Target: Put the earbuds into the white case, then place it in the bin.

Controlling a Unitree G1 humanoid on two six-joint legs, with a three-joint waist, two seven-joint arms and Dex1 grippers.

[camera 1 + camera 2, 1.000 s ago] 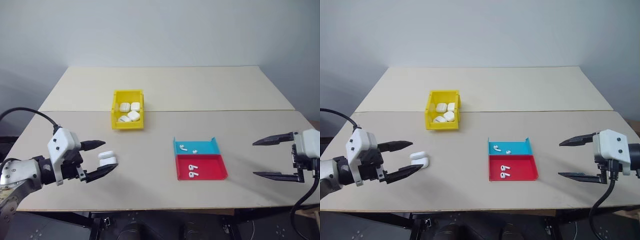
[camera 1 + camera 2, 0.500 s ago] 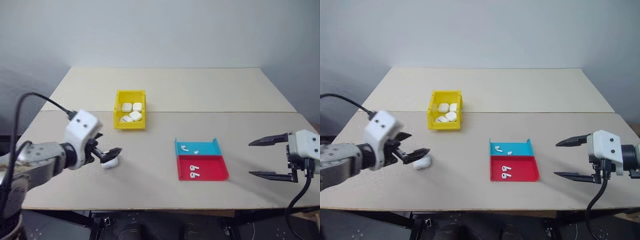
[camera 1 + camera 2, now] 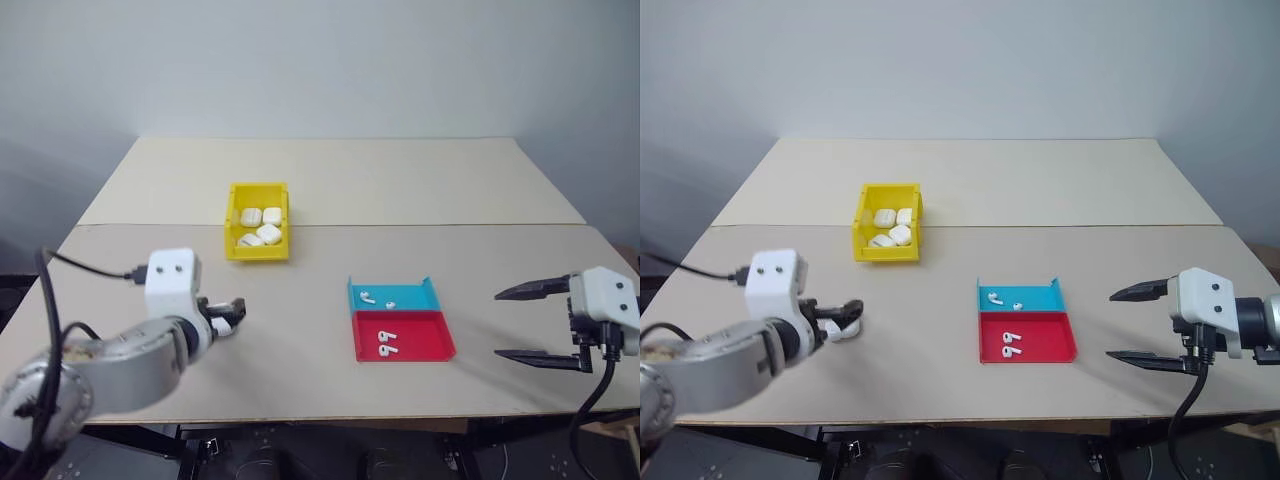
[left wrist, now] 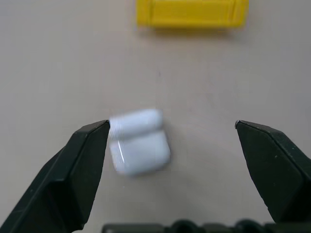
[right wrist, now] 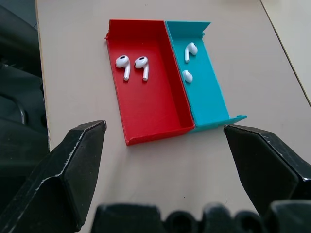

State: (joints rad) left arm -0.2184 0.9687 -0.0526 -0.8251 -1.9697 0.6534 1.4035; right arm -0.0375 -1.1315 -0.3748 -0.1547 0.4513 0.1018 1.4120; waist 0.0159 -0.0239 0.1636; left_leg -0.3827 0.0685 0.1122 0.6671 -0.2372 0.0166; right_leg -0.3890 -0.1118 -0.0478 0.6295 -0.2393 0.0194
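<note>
Glossy plastic case [image 4: 139, 141], matt table [image 3: 330, 180]

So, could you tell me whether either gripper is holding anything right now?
Nothing is held: the open left gripper brackets the white case on the table, and the right gripper is open.

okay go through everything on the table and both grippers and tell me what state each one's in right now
white case: lid closed, on the table, not gripped.
left gripper: open, fingers either side of the case.
right gripper: open, holding nothing.
bin: holds several white cases.
red tray: two earbuds inside.
teal tray: two earbuds inside.
</note>
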